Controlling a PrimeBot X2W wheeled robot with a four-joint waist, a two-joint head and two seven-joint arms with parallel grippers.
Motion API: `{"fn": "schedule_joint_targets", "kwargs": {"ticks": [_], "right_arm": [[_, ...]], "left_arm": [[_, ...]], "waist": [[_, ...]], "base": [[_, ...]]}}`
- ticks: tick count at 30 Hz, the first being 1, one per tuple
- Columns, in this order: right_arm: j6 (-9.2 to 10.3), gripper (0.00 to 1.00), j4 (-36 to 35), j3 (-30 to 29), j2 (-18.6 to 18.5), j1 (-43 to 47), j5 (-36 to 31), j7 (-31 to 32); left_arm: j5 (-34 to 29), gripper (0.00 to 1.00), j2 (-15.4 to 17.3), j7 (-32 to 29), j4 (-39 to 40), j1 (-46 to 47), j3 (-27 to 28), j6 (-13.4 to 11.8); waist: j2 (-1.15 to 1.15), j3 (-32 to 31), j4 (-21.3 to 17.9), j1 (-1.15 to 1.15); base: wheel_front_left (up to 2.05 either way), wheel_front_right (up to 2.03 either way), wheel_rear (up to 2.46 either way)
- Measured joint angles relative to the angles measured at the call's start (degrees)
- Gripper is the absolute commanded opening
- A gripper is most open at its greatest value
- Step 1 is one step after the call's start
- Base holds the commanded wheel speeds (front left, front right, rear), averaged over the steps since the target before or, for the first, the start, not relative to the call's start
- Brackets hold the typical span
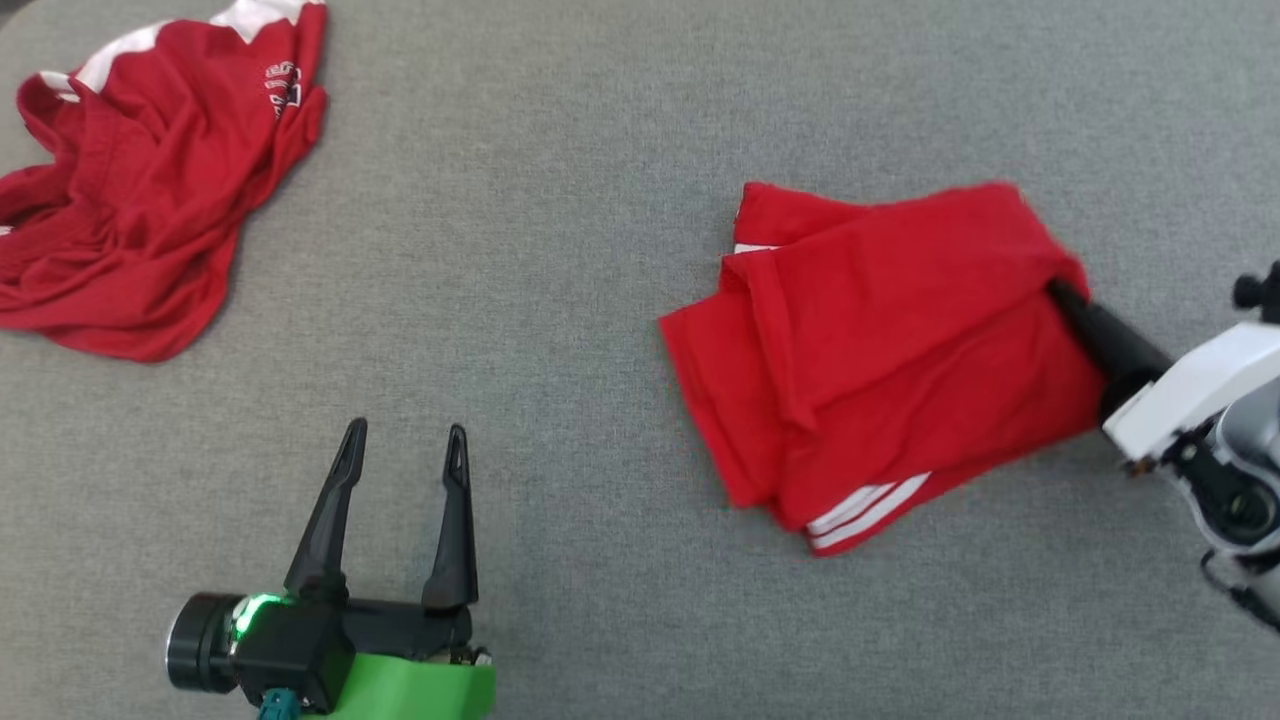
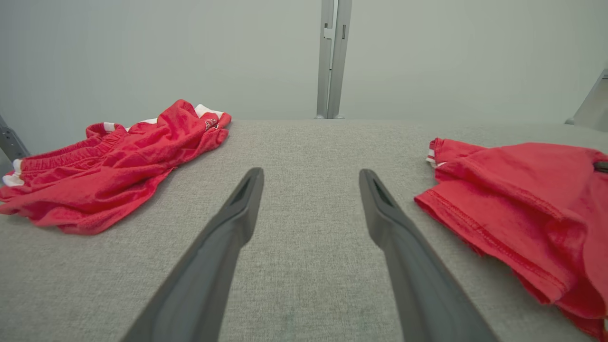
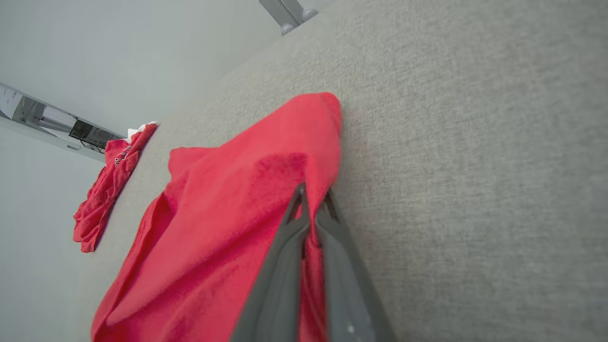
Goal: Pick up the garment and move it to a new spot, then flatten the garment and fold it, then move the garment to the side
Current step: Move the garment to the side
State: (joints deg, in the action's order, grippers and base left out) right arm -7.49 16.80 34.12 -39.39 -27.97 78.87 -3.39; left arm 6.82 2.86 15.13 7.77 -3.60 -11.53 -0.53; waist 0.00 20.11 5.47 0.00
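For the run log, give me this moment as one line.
right hand: shut on folded garment, at its edge | left hand: open, empty, over table | crumpled garment: far left, apart

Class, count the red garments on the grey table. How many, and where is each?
2. One crumpled garment lies far left; one folded garment lies right, its edge pinched in the right gripper. Nothing suggests another hidden.

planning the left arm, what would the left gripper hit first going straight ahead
Likely nothing on the table: the left gripper points over its bare surface, between the crumpled garment and the folded garment. Past the far edge stands a metal post, distance unclear.
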Motion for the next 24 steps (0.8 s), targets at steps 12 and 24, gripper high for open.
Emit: {"fn": "schedule_joint_targets", "kwargs": {"ticks": [12,24], "right_arm": [[0.0,0.0,2.56,-1.68,-12.35,-15.81,-2.79,-3.57],[-0.01,0.0,8.65,-8.71,-24.05,-18.33,-0.79,-9.37]], "left_arm": [[-0.47,1.0,-0.02,0.0,7.27,9.4,-3.77,1.94],[-6.31,1.0,0.73,-0.01,12.57,14.11,-6.2,5.09]], "waist": [[0.0,9.62,-2.53,0.0],[0.0,20.55,-6.9,0.01]], "base": [[0.0,0.0,0.0],[0.0,0.0,0.0]]}}
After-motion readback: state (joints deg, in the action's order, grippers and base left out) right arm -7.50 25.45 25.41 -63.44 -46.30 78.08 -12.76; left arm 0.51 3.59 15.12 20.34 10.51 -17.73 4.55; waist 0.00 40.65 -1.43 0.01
